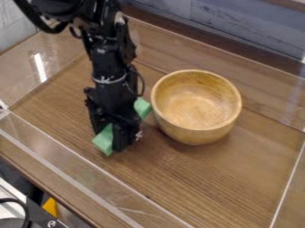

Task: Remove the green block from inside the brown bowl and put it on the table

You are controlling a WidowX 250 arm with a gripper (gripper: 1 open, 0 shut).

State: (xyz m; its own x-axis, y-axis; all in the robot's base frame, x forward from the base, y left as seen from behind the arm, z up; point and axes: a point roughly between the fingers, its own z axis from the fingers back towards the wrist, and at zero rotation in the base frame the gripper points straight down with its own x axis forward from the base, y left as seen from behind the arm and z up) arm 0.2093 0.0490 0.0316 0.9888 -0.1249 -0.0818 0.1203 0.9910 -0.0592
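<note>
**A:** Camera view: over toward the left edge of the table (238,187), the gripper (116,134) is pointing straight down with its fingers partly apart, clamping the green block (111,139) between them. The low end looks like it's touching or nearly touching the wood.

**B:** So the brown bowl (197,107) just to its right is sitting empty. I'm guessing it's holding on to lift the block.
</note>
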